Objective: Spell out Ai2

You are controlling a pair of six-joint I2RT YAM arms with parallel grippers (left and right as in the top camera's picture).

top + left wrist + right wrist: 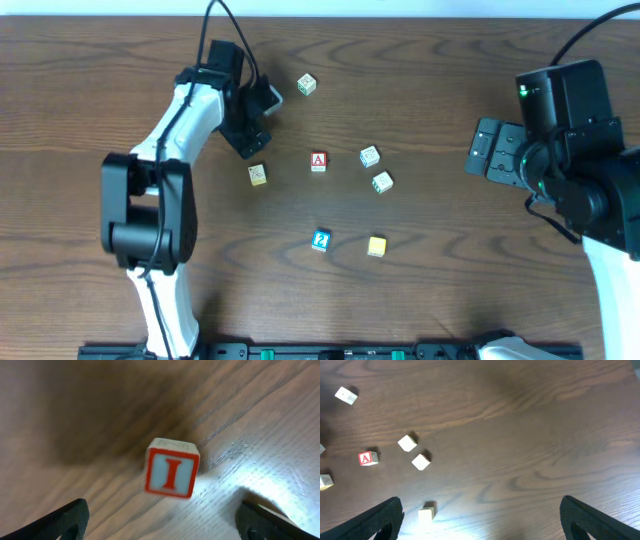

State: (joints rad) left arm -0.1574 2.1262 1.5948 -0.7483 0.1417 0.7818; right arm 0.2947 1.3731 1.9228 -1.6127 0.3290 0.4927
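Left pincer (161, 512): spread wide and holding nothing, low over the table (260, 420); its two fingers show at the lower corners of the wrist view
I block (171, 472): lies on the wood just ahead of the left pincer, about centred between the two fingers, touched by neither; a little blurred
A block (319, 161): near, past the I block on the side toward the right pincer
2 block (320, 240): well apart from the left pincer, on the side of the arm bases
Right pincer (480, 510): also spread and empty, well apart from every block
Step in hand: I judge it is the approach to grasp the I block, while A and 2 wait for their row
Next move calls for: going down straight so the block sits between the fingers, then closing on its flat sides without pushing it away
Readable writing: a red "I" on a pale blue face with red frame; a red "A" in a red frame; a white "2" on blue
Other blocks (369, 156): faces too small to read
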